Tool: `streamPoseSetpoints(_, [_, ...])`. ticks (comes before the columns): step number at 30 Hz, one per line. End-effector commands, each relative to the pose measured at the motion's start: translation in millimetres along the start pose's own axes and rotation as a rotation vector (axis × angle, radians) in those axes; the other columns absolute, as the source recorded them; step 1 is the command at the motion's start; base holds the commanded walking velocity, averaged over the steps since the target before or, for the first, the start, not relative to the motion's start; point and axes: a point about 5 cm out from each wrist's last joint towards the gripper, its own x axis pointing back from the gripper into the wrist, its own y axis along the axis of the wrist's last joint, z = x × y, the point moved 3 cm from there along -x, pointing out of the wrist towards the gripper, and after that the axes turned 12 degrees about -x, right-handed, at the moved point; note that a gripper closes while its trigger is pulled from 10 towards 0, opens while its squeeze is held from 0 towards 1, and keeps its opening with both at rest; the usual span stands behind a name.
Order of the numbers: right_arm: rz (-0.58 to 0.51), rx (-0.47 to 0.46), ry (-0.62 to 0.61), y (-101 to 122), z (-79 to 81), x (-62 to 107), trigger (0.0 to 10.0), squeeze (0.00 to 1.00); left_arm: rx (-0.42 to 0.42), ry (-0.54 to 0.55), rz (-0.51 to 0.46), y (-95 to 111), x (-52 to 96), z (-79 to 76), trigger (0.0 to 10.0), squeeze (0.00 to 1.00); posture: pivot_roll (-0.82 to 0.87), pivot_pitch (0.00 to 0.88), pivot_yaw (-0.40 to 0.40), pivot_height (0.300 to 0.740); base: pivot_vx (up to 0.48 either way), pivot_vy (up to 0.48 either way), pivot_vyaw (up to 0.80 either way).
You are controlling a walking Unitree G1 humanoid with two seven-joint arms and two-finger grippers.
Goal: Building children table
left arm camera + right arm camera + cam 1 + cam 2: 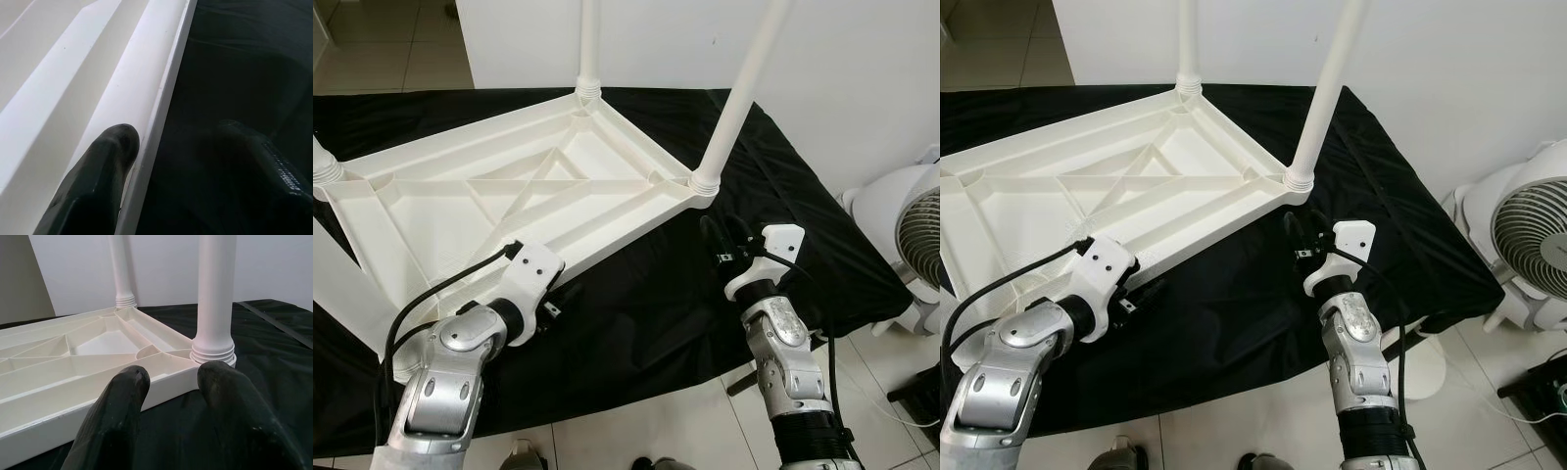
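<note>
The white tabletop (509, 196) is laid upside down on a black cloth (656, 304), ribbed underside up. 2 white legs are seen screwed into its far corners: the far leg (589, 44) and the near-right leg (739, 93), whose ribbed collar is seated in the corner socket. A 3rd leg (321, 168) is partly seen at the left edge.

The left gripper (195, 161) is spread open across the tabletop's near rim, 1 finger (105, 161) resting on the inner ledge and the other over the cloth outside. The right gripper (168, 382) is held open too, well above the cloth just beside the near-right corner, nothing between its fingers.

The step in hand is judged to be gripping the near rim to lift and turn over the table. The rim should be clamped squarely, so the light plastic is not twisted or slid over the slippery cloth. The leg is best taken low, near its collar, where leverage on the socket is least. A white fan (911, 235) stands on the tiled floor (636, 431) to the right and should be cleared by the right arm.
</note>
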Motion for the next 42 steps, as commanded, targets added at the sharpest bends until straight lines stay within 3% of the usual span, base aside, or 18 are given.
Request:
streamPoseSetpoints(1, [0.021,0.012,-0.016,-3,-4.8,3.5,10.0,0.0,0.011,0.024,0.03,-4,-3.2,-0.7,10.0,0.0,0.1,0.103,-0.084,0.74,0.0,0.0,0.0])
streamPoseSetpoints(9, [0.017,0.017,-0.027,-2,-6.8,4.0,10.0,0.0,0.027,0.103,0.109,-15,-9.0,12.5,10.0,0.0,0.09,0.104,-0.079,0.74,0.0,0.0,0.0])
streamPoseSetpoints(10, [0.017,0.017,-0.028,-2,-6.8,4.0,10.0,0.0,0.026,0.12,0.135,-19,-10.3,15.2,9.3,0.0,0.09,0.104,-0.079,0.74,0.0,0.0,0.0])
streamPoseSetpoints(11, [0.017,0.017,-0.028,-2,-6.8,4.0,10.0,0.0,0.026,0.12,0.135,-19,-10.3,15.2,9.3,0.0,0.09,0.104,-0.079,0.74,0.0,0.0,0.0])
streamPoseSetpoints(12, [0.017,0.017,-0.029,-2,-6.7,4.0,10.0,0.0,0.026,0.131,0.151,-21,-11.0,16.6,0.9,0.0,0.09,0.104,-0.079,0.74,0.0,0.0,0.0])
streamPoseSetpoints(13, [0.017,0.017,-0.03,-2,-6.6,3.9,10.0,0.0,0.015,0.148,0.167,-23,-12.3,18.4,0.0,0.0,0.09,0.103,-0.078,0.74,0.0,0.0,0.0])
streamPoseSetpoints(27, [0.01,0.013,-0.033,-1,-5.3,2.4,10.0,0.0,-0.007,0.211,0.145,-7,-29.6,22.4,0.0,0.0,0.09,0.102,-0.077,0.74,0.0,0.0,0.0])
streamPoseSetpoints(30, [0.009,0.01,-0.033,-1,-3.9,1.2,10.0,0.0,-0.007,0.21,0.112,8,-44.4,19.4,0.0,0.0,0.09,0.101,-0.075,0.74,0.0,0.0,0.0])
streamPoseSetpoints(42, [0.004,0.0,-0.033,-2,-0.5,-1.2,10.0,0.0,-0.01,0.187,0.041,38,-73.0,6.3,0.0,0.0,0.09,0.099,-0.068,0.74,0.0,0.0,0.0])
